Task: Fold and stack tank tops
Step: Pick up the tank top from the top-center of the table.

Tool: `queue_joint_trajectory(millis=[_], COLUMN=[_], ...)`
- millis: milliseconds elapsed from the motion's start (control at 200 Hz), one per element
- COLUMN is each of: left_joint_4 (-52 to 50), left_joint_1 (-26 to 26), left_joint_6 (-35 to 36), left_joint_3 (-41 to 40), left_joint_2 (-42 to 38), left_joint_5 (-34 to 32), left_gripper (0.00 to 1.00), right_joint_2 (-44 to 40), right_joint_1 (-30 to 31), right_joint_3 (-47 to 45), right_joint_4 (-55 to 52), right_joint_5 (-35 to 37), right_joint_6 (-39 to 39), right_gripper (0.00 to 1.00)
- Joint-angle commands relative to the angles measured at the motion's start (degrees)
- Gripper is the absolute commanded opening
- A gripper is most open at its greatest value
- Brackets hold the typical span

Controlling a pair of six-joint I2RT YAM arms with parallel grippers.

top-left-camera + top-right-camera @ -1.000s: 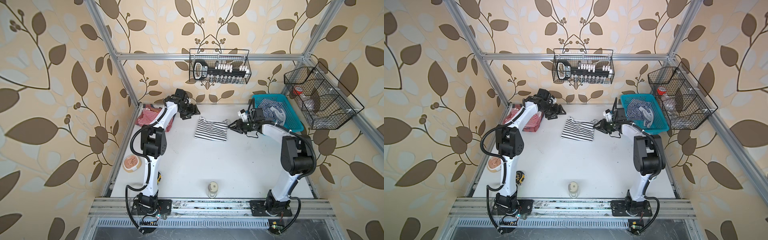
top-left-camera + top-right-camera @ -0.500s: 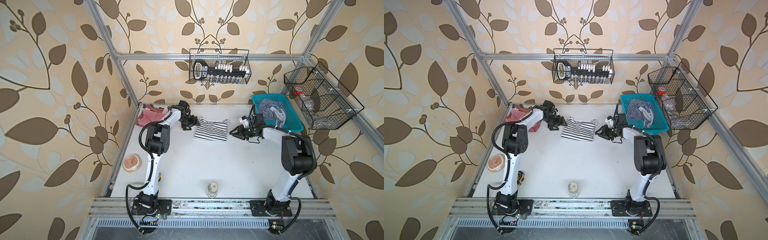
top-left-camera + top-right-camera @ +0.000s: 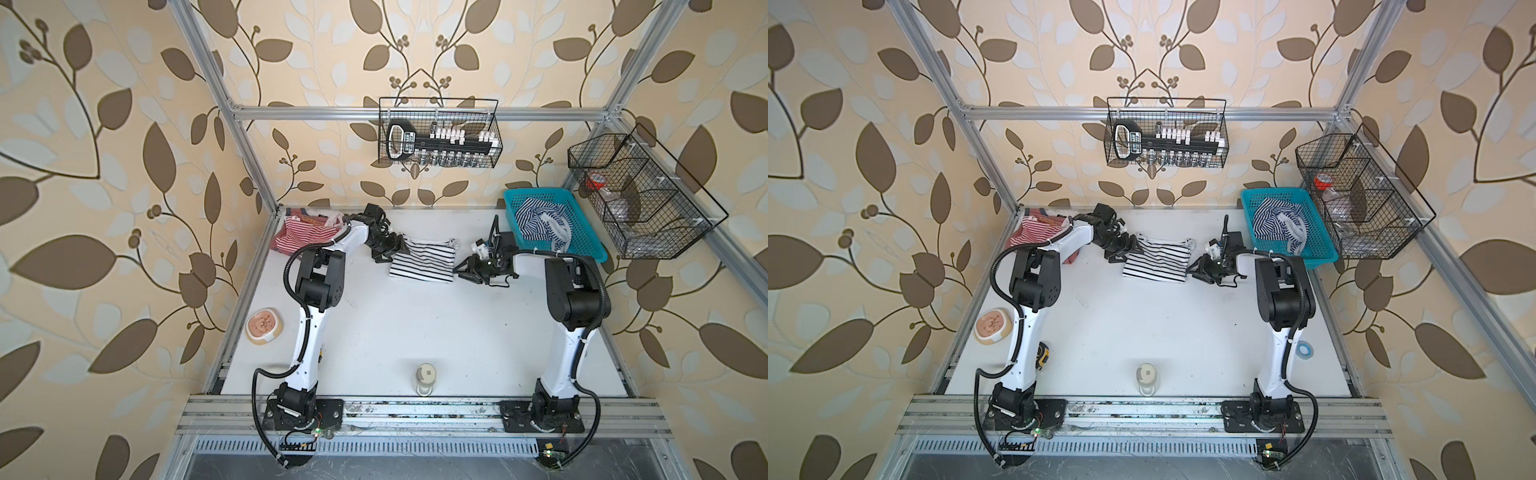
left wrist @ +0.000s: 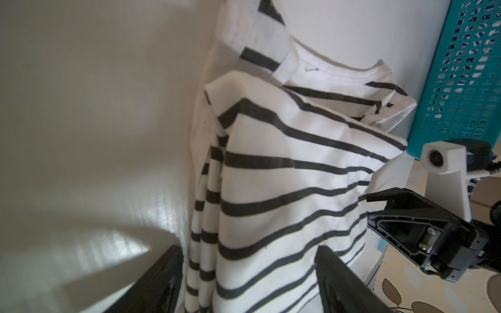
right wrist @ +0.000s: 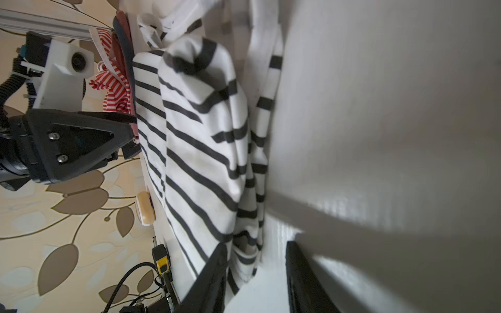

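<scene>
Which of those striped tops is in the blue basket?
The navy-and-white tank top, crumpled in the basket. The black-striped top and red-and-white top lie on the table.

The folded tank top [image 3: 422, 259] was white with narrow black stripes; the other tank top [image 3: 305, 230] was red-and-white striped. The perforated basket [image 3: 582, 249] was teal, its cloth [image 3: 534, 218] navy-and-white striped.

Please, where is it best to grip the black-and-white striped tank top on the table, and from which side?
I would pinch the black-striped tank top at its side edges, each arm coming in low from its own side. It lies flat and doubled, so only the edges offer layers that fingers can close on. The left gripper stands open around one edge.
</scene>
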Motion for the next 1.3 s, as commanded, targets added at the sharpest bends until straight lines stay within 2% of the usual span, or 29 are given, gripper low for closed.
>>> queue_joint_trajectory(millis=[0,225,490,590,680,905,1070,1175,1294], left_joint_4=[-1.9,0.0,0.4,0.9,1.5,-2.8,-13.3,-21.1,-24.9], left_joint_1=[-1.1,-2.4,-2.5,-2.5,-2.5,-2.3,-2.0,-1.6,-0.6], left_joint_6=[-0.7,-2.2,-5.0,-6.0,-6.8,-5.5,-1.4,0.6,1.2], left_joint_3=[-2.6,-5.4,-7.0,-7.7,-8.0,-5.5,3.1,11.4,15.3], left_joint_2=[3.2,3.8,4.6,4.4,3.9,-1.0,-2.1,-0.6,0.0], left_joint_5=[-0.6,-1.1,-4.5,-5.4,-6.0,-13.2,-20.9,-26.3,-29.3], left_gripper=[0.78,0.70,0.44,0.27,0.00,0.00,0.00,0.00,0.00], right_joint_2=[2.6,3.9,3.6,3.3,2.4,-6.9,-15.6,-19.6,-22.4], right_joint_1=[1.0,1.3,1.2,1.0,0.5,-3.9,-6.7,-7.4,-7.8], right_joint_3=[2.5,2.3,1.8,1.7,-0.5,-8.7,-14.1,-16.4,-17.8], right_joint_4=[1.1,2.4,2.8,3.6,4.5,8.3,7.5,6.4,5.1], right_joint_5=[0.5,0.8,0.7,0.5,0.3,0.0,-0.1,-0.1,-0.1], right_joint_6=[1.2,2.3,2.4,2.7,3.1,4.4,3.3,2.5,1.8], right_gripper=[0.38,0.38,0.38,0.38,0.38,0.38,0.38,0.38,0.38])
